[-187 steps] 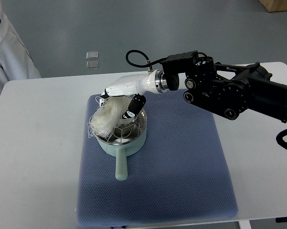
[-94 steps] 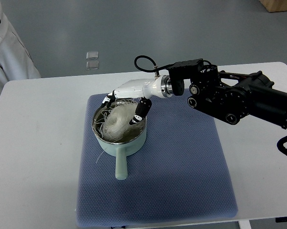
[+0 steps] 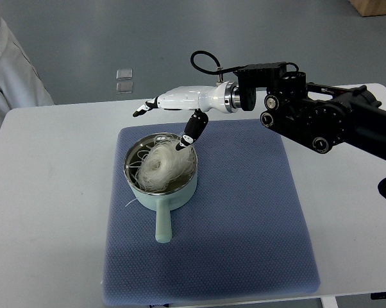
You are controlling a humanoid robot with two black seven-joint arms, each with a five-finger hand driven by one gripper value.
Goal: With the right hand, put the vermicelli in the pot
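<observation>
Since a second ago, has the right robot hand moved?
Yes: the right robot hand rose up and away from the pot, leaving the vermicelli inside.

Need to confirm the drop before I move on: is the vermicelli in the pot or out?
In. The vermicelli sits coiled inside the pot, a few strands trailing over its rim; the right hand is open above it.

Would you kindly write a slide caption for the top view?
Right hand open above the pot, vermicelli resting inside on the blue mat.
</observation>
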